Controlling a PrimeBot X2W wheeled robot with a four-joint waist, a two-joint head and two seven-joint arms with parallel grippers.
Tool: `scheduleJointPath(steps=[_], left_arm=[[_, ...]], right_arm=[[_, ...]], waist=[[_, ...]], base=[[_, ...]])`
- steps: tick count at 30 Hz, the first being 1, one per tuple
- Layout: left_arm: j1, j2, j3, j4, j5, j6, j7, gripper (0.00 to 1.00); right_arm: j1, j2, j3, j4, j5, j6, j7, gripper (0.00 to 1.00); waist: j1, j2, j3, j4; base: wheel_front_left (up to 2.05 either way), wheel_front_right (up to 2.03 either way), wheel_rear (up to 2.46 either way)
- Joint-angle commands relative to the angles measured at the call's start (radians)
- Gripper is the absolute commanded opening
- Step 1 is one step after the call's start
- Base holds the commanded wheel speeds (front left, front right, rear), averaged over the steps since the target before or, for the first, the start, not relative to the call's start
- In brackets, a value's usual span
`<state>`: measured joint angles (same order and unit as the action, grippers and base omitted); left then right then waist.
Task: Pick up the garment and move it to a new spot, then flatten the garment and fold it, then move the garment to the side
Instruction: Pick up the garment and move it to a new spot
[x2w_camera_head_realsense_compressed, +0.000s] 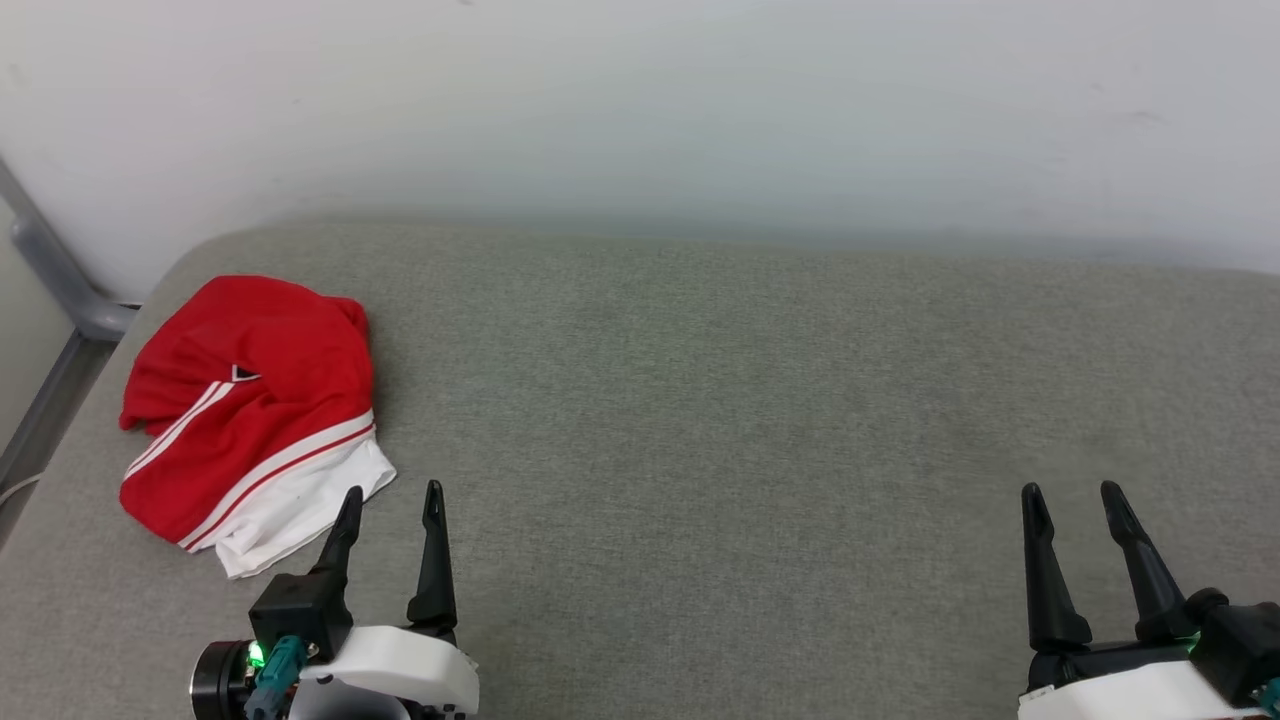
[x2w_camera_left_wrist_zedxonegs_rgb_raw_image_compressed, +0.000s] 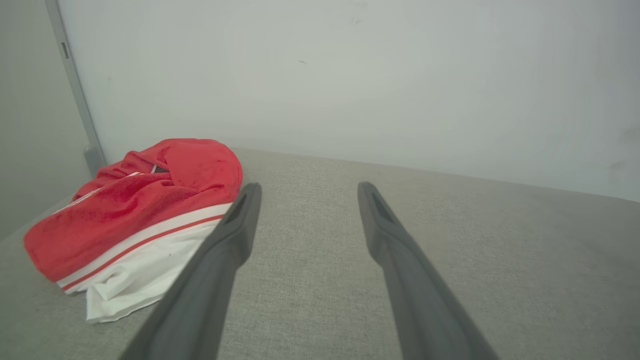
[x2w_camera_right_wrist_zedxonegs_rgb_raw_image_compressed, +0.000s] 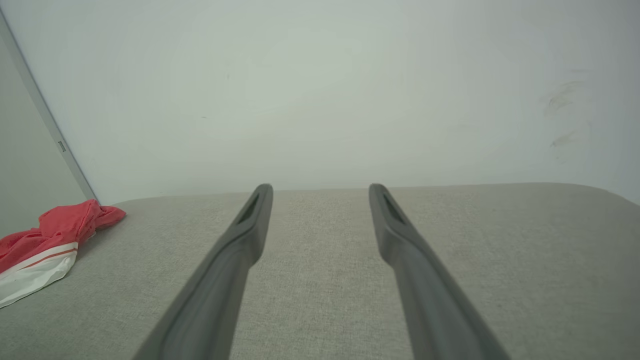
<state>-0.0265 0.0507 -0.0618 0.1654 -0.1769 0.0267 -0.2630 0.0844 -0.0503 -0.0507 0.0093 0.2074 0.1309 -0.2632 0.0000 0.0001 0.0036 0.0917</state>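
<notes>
The garment (x2w_camera_head_realsense_compressed: 255, 400) is a red T-shirt with a white sleeve and red-and-white stripe trim, lying crumpled in a heap at the far left of the grey fabric surface (x2w_camera_head_realsense_compressed: 700, 400). It also appears as the garment (x2w_camera_left_wrist_zedxonegs_rgb_raw_image_compressed: 135, 220) at the left of the left wrist view and the garment (x2w_camera_right_wrist_zedxonegs_rgb_raw_image_compressed: 45, 245) at the left edge of the right wrist view. My left gripper (x2w_camera_head_realsense_compressed: 392, 494) stands open just right of and below the heap, one fingertip close to the white sleeve, holding nothing. My right gripper (x2w_camera_head_realsense_compressed: 1072, 492) is open at the lower right, far from the shirt.
A white wall (x2w_camera_head_realsense_compressed: 640, 110) rises behind the grey surface. A grey metal frame (x2w_camera_head_realsense_compressed: 60, 290) runs along the left edge beside the shirt. The surface's rounded back-left corner lies just beyond the heap.
</notes>
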Motion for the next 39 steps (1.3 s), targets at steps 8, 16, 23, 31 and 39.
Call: scheduleJointPath(steps=[8,16,23,31,39], left_arm=[[-0.012,-0.001,0.022,0.006,0.008,0.009,-0.003,1.00],[-0.005,-0.001,0.045,0.006,0.013,0.015,-0.003,1.00],[0.005,-0.001,0.061,0.003,0.011,0.020,-0.003,1.00],[0.013,-0.001,0.078,0.004,0.006,0.022,-0.003,1.00],[-0.011,-0.001,0.095,0.013,-0.004,0.006,-0.003,1.00]], right_arm=[[0.010,0.000,0.015,-0.013,-0.035,0.000,-0.002,1.00],[0.005,0.000,0.029,-0.019,-0.059,0.000,-0.002,1.00],[-0.001,0.000,0.037,-0.018,-0.073,0.000,-0.002,1.00],[-0.005,0.000,0.044,-0.018,-0.078,0.000,-0.002,1.00],[-0.015,0.000,0.049,-0.017,-0.087,0.000,-0.002,1.00]], waist=[[0.0000,-0.0001,0.012,0.127],[0.0000,-0.0001,0.019,0.252],[0.0000,-0.0001,0.022,0.333],[0.0000,-0.0001,0.025,0.378],[0.0000,-0.0001,0.035,0.367]], base=[[0.00,0.00,0.00],[0.00,0.00,0.00],[0.00,0.00,0.00],[0.00,0.00,0.00],[0.00,0.00,0.00]])
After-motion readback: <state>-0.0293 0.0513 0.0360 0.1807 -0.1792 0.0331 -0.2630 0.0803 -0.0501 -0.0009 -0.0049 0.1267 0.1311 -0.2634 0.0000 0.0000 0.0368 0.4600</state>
